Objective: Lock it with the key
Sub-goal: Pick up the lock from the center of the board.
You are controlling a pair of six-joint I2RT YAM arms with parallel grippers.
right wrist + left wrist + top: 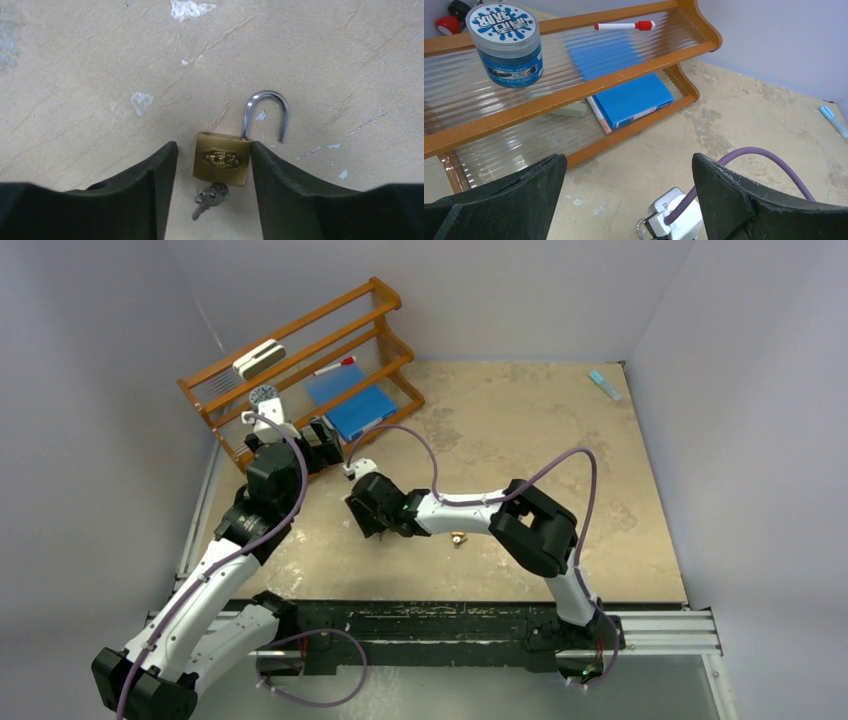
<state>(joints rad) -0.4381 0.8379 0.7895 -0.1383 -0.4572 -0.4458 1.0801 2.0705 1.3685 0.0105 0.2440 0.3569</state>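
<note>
Padlock (222, 159) lies flat on the beige surface (100, 60), near the middle of it. Its shackle (267, 112) is up and turned out, so one end hangs free beside the brass body and the lock is not closed. A small key (209, 197) is at the bottom of the body; it seems to sit in the keyhole, but I cannot tell this for sure.

The right fingers (150, 190) stand on both sides of the body. One is right at its edge and the other is a little apart, so they are open and do not grip the lock yet. The step in hand looks like taking hold of the body.

Next, I think, the shackle must be turned back over its hole and pressed down, and the key then turned.

The left fingers (519, 195) are wide open with nothing between them, near the wooden shelf (624, 76).
</note>
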